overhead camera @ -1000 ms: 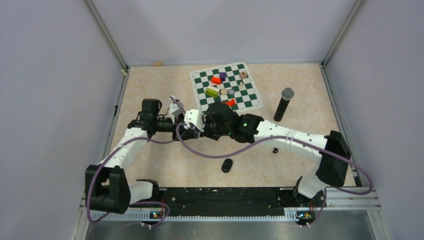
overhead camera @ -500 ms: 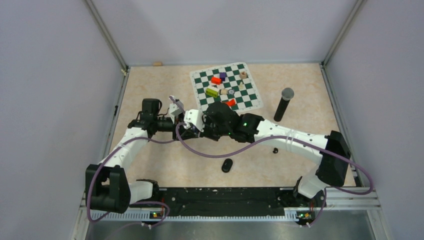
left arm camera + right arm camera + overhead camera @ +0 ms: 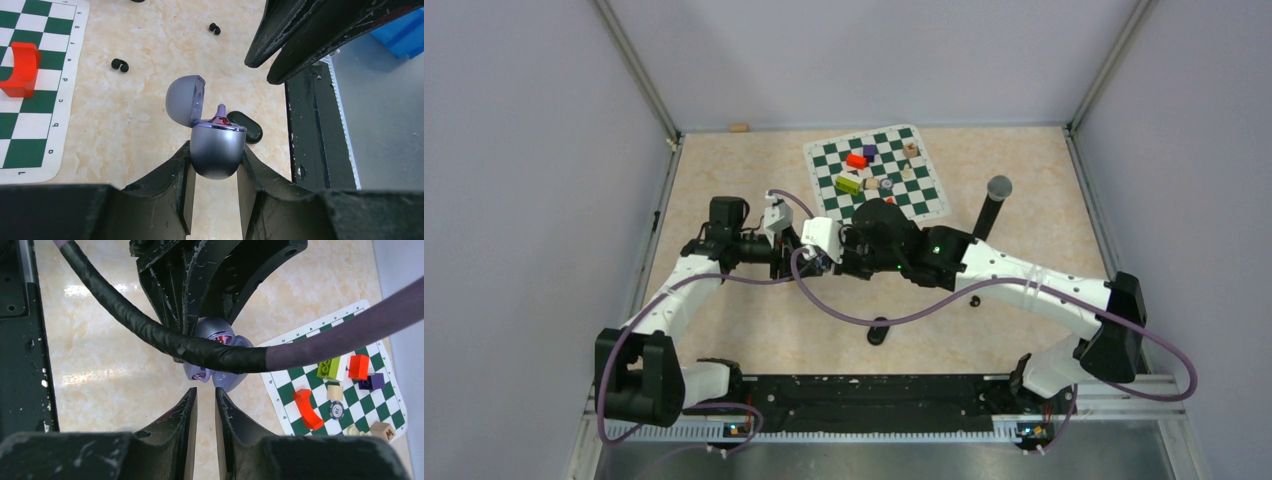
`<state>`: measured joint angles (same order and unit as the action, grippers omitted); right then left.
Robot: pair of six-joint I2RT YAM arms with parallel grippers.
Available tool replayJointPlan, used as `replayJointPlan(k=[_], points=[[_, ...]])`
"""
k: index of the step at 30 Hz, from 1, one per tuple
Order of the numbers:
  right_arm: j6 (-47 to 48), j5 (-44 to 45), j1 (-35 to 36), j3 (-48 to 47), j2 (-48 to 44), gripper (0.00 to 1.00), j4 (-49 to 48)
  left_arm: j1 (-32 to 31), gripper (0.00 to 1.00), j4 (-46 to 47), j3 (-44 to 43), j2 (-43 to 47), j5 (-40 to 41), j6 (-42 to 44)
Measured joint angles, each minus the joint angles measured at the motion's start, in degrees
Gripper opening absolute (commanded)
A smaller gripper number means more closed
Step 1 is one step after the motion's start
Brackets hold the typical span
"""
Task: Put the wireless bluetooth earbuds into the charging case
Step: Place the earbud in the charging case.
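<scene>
Clamping the lavender charging case (image 3: 217,142) by its sides, the left gripper (image 3: 215,150) holds it lid-open, a pale purple earbud (image 3: 220,111) poking out of the top. Past its fingertips two black earbuds (image 3: 120,65) lie on the beige marbled tabletop (image 3: 150,150) — clear only from the left wrist. The right gripper (image 3: 205,402), narrowly parted and empty, hangs just short of the case. The grey walls (image 3: 524,150) show best from above.

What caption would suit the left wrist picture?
Left gripper clamps the open purple charging case; two black earbuds lie loose on the table.

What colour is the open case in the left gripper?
The case is pale purple-grey; clearest in the left wrist view.
</scene>
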<state>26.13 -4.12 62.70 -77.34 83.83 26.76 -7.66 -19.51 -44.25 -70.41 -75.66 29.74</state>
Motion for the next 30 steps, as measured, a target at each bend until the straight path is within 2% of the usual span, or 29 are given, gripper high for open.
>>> replayJointPlan(k=[5,15,23,30], points=[[0.6,3.2,0.0,0.2,0.0,0.12,-1.3,0.0,0.0,0.0,0.0,0.0,0.0,0.0],[0.6,7.0,-1.2,2.0,0.0,0.11,-4.1,0.0,0.0,0.0,0.0,0.0,-0.5,0.2],[-0.8,2.1,-2.6,2.1,0.2,0.11,-4.2,0.0,0.0,0.0,0.0,0.0,-0.9,0.2],[-0.9,-5.9,-2.6,2.1,0.5,0.1,-2.0,0.0,0.0,0.0,0.0,0.0,-1.0,0.2]])
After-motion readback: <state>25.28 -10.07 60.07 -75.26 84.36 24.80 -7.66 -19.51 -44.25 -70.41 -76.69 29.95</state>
